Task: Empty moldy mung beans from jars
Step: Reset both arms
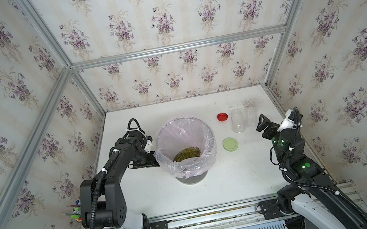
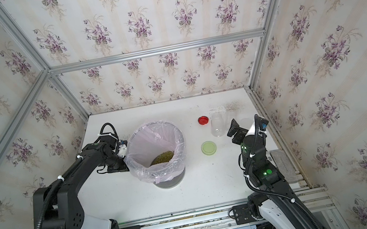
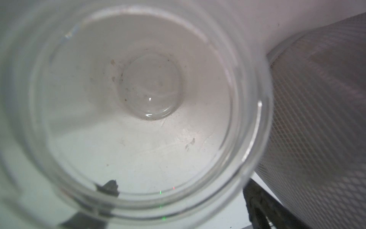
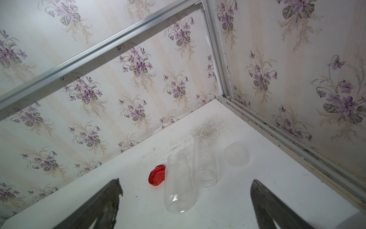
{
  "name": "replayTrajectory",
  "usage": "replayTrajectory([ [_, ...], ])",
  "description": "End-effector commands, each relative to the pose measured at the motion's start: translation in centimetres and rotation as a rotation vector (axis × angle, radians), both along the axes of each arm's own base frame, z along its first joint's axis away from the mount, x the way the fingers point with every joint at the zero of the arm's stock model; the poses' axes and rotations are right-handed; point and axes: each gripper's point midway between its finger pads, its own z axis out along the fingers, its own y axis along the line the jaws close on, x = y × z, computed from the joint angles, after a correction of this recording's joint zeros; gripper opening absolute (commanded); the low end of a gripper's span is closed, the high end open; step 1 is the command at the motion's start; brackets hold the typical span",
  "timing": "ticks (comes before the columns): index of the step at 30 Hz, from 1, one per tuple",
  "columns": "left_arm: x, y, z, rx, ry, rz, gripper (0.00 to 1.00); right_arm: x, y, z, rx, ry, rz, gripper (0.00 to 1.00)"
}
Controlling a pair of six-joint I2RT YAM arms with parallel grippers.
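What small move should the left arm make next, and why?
Probably lift the left tool clear of the jar: it stands empty on the table beside the bin, and the mung beans already lie in the bin, so nothing seems left to pour.

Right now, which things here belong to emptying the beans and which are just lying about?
Job: mung beans; lined bin; red lid; jar beside it; next jar; jar in left wrist view; green lid; clear lid.
Lying about: coloured pens; grey pad.
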Motion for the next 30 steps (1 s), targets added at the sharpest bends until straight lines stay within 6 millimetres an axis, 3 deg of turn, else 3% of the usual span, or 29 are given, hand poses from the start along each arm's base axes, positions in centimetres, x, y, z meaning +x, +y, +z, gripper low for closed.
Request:
replayTrajectory([
  [1, 1.9, -0.4, -0.5, -0.03, -0.061, 0.038, 1.0, 0.0, -0.3, 0.5, 0.004, -0.027, -0.022, 1.0],
  [16, 6.2, -0.9, -1.4, -0.073, -0.165, 0.149, 1.0, -0.2, -0.7, -0.5, -0.012, -0.014, -0.042, 1.0],
  [30, 10.9, -2.0, -0.2, -0.128, -0.25, 0.219, 1.0, 0.0, -0.9, -0.9, -0.021, -0.011, -0.055, 1.0],
])
